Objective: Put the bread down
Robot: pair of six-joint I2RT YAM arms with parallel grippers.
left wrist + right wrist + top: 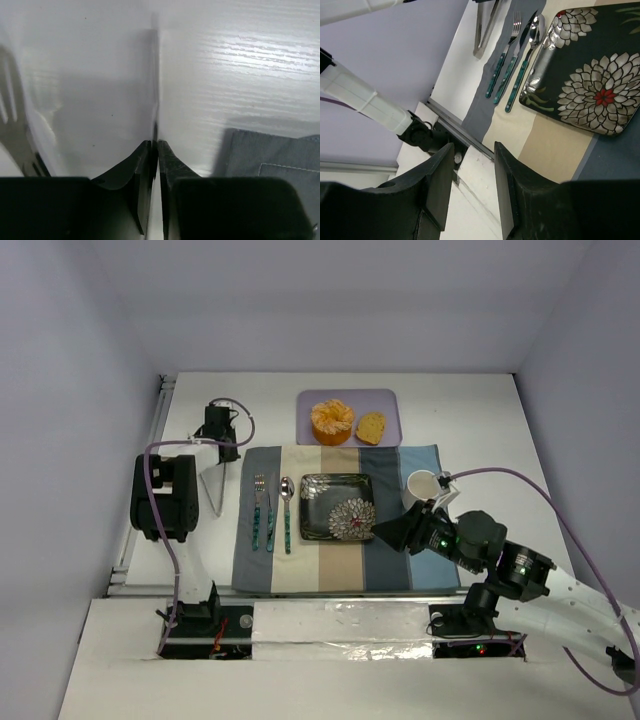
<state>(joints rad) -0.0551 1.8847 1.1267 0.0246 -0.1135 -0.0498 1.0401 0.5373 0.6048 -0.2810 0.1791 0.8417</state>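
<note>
White desk (480, 440), pale lilac walls on 3 sides. Striped placemat (330, 565) sits mid-desk toward the near edge; lilac tray (385, 400) at the far edge. Bread (371, 427) lies on the tray's right half, just beside the orange (332, 421). Left hand (156, 149), toward the far-left corner: fingers pressed together, nothing seen between. Right hand (474, 150), over the placemat's right part: spread, empty.

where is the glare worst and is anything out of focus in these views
Left wrist view: bright glare streaks on the white table, the left gripper dark with soft-edged jaws, and a blurred metal shape at the left edge. Right wrist view: the plate is sharp, its glaze throwing bright reflections. Top external view: even, soft light with faint shadows only.
</note>
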